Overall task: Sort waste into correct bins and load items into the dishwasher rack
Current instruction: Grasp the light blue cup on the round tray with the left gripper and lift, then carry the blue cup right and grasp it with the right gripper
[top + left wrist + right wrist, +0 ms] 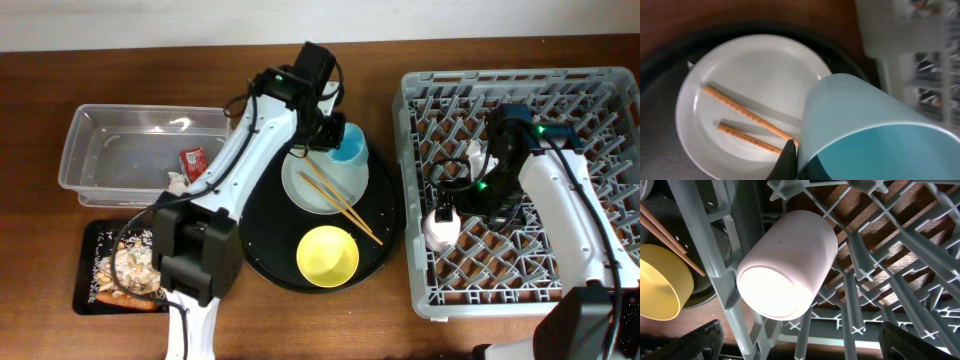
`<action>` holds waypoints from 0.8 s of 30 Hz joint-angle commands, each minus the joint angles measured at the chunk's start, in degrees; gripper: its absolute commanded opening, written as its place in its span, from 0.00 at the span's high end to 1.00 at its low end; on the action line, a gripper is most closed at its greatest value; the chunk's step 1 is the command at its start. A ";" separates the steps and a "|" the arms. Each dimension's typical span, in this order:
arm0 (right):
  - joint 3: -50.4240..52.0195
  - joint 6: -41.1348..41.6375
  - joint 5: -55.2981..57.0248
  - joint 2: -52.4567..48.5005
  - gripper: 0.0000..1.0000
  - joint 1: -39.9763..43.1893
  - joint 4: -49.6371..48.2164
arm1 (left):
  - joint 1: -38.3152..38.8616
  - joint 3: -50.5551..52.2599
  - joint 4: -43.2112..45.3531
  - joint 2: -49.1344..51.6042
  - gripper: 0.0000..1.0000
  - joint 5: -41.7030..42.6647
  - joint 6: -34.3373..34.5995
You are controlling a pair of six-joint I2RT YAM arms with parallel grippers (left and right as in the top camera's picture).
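blue cup (pixel 348 145): tilted over plate (pixel 305 190)
pink cup (pixel 790 265): tipped among rack (pixel 600 80) pegs
yellow bowl (pixel 328 254): upright
chopsticks (pixel 340 203): crossing plate
red wrapper (pixel 194 158): in clear tub (pixel 70 160)
scraps (pixel 130 270): in black tray (pixel 88 240)

Frame right: small pink cup (pixel 441 228) in grey pegged plastic rack (pixel 600 85); centre: small blue cup (pixel 350 148) at edge of pale round plate (pixel 330 190), yellow bowl (pixel 328 255) below, on round black tray (pixel 385 205).

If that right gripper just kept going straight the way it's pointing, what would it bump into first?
Most likely the pink cup lying tipped in the dishwasher rack, straight ahead of the open right gripper.
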State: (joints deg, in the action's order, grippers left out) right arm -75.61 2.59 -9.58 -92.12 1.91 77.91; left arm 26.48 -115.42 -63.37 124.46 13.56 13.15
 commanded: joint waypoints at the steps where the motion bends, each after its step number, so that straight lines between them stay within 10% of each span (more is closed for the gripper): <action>1: -3.10 -0.31 -0.35 0.15 0.02 1.14 2.19 | -3.61 -6.64 -4.81 -6.75 1.00 11.63 0.02; 7: -12.20 -29.22 -47.36 7.37 0.02 7.80 6.80 | -17.84 -7.43 -17.62 -7.72 1.00 67.14 -28.44; 10: -12.13 -37.57 -61.26 7.96 0.02 7.93 9.22 | -16.04 -7.43 -24.20 -7.72 1.00 70.79 -37.16; 24: -12.09 -39.87 -73.66 7.96 0.01 1.68 4.24 | -3.58 -7.43 -19.56 -7.72 1.00 69.13 -37.27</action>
State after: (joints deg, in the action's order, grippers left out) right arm -87.11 -36.40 -79.26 -84.27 4.01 83.44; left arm 22.17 -122.54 -83.09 117.95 82.48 -22.98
